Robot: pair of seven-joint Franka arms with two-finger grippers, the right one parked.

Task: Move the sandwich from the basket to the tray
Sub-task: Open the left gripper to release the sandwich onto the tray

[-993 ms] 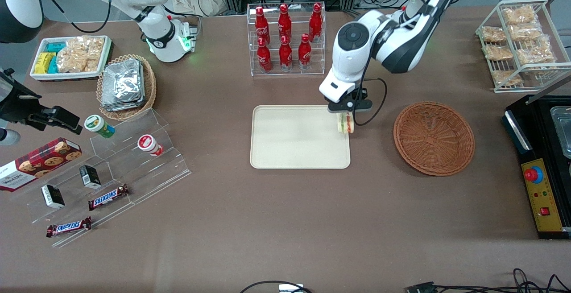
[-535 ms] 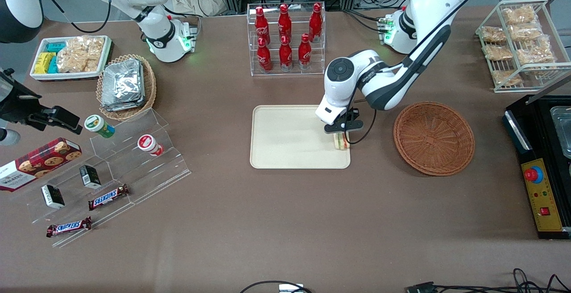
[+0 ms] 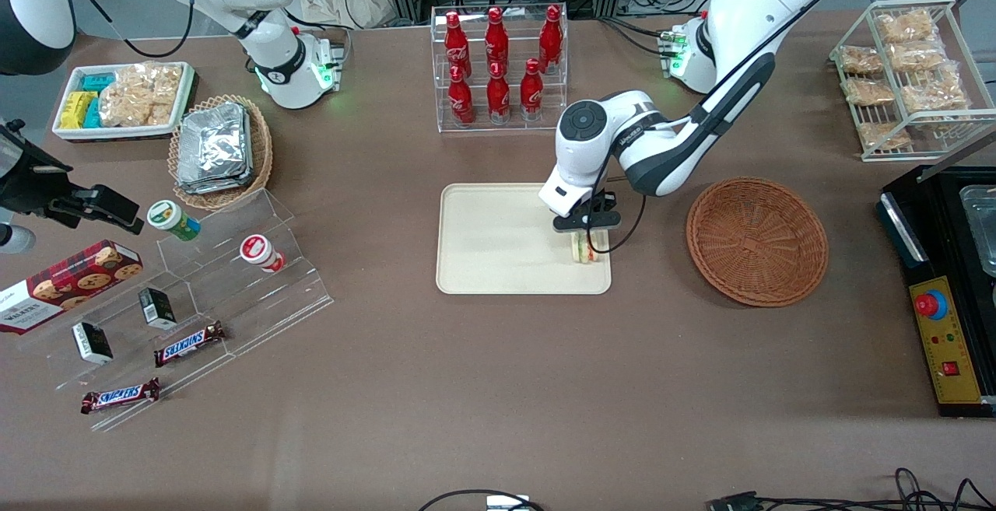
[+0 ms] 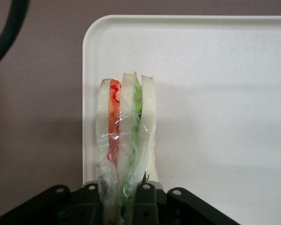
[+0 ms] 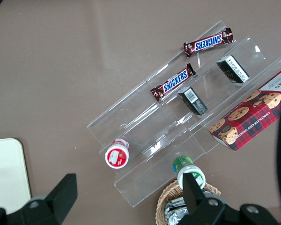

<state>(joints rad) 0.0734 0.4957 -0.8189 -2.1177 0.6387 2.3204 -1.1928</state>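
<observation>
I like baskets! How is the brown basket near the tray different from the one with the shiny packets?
The reddish-brown basket is empty, while the tan basket is full of foil packets. The reddish-brown one looks wider and darker. Both are round wicker. The gripper holds the sandwich over the tray.

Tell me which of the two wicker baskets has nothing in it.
The reddish-brown basket beside the tray, toward the working arm's end. The tan basket holds foil packets. The tool grips the sandwich over the tray.
</observation>
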